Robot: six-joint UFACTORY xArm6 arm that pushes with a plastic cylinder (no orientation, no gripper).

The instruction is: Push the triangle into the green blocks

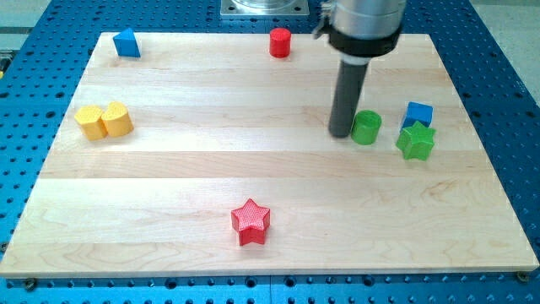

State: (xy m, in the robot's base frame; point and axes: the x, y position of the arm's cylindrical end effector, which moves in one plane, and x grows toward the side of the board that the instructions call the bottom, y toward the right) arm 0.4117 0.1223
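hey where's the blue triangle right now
The blue triangle sits at the view's top left corner of the board, above the two yellow blocks and far from my tip.

Bystander blocks on my board

I saw a red cylinder [280, 42] by the top edge, a red star [251, 222] low in the middle, two yellow blocks [104, 121] touching at the view's left, and a blue cube [418, 113] at the right, all on the wooden board [211, 169].
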